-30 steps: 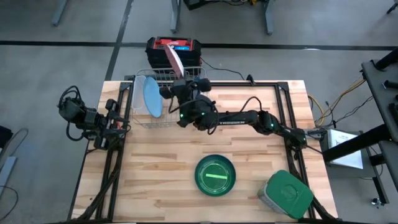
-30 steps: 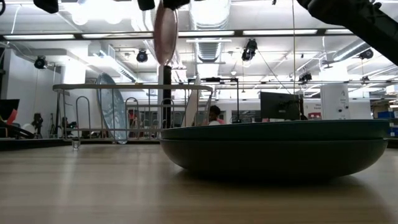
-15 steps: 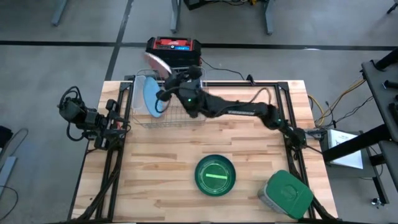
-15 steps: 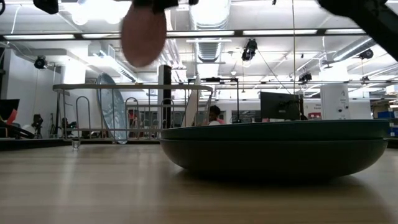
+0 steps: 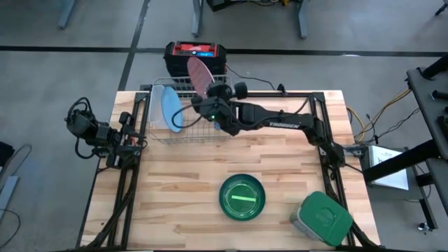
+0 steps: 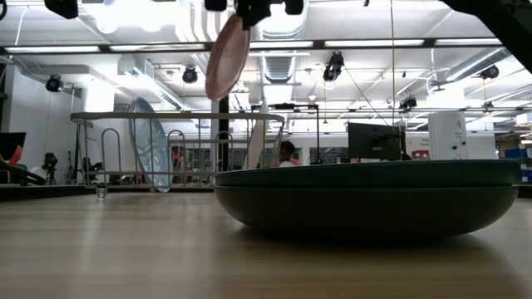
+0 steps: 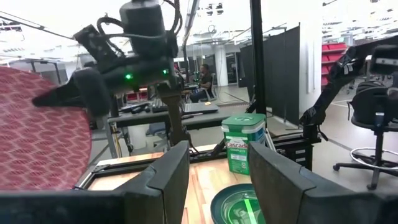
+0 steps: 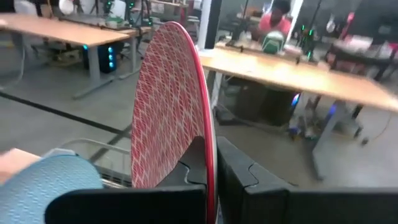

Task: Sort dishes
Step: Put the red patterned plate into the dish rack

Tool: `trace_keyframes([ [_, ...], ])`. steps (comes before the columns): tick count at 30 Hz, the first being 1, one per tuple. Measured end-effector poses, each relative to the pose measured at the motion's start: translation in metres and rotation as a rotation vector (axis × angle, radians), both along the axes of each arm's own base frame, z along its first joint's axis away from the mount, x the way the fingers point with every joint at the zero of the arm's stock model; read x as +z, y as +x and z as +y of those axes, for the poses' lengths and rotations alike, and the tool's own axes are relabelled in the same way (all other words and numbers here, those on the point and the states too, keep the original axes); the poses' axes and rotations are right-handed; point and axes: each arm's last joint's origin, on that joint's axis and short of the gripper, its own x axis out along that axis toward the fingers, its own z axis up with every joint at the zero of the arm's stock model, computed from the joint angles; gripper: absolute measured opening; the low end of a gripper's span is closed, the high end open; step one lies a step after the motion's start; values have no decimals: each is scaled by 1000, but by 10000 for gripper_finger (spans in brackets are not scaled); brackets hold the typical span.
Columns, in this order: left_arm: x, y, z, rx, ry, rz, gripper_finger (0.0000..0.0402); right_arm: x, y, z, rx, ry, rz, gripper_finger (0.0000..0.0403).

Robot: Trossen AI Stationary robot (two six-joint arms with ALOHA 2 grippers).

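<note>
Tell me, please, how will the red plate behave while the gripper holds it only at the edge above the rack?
The red plate keeps its flat shape, so it is probably stiff. The right gripper pinches only its rim, so it may swivel or slip. Once released on edge into the wire rack, it could roll or lean like the light blue plate.

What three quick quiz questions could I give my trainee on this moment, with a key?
1. True or false: the right gripper has its jaws shut on the red plate, held on edge above the wire rack.
2. Which dish already stands in the rack? A) the light blue plate B) a white bowl C) a grey-teal bowl
3. Fill in: the green dish lies flat on the ____, beside the grey container with the green lid.

The left gripper waits at the table's left edge, jaws open.

Key: 1 true; 2 A; 3 table.
</note>
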Motion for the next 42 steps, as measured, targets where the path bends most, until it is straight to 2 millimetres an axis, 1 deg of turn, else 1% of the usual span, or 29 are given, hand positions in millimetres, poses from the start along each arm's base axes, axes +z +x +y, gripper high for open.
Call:
trace_keyframes([
  [7,0,0,0,0,-1,-1,152,-33,15,-2,-32,10,39,0],
  [13,0,0,0,0,-1,-2,152,-55,24,-7,-60,-2,100,0],
  [16,0,0,0,0,-1,-2,152,-60,23,-9,-80,-16,154,0],
  [21,0,0,0,0,-1,-2,152,-69,22,-11,-96,2,161,0],
  [36,0,0,0,0,-1,-2,152,-101,32,-22,-120,14,199,0],
  [42,0,0,0,0,-1,-2,152,-105,32,-24,-129,19,194,0],
])
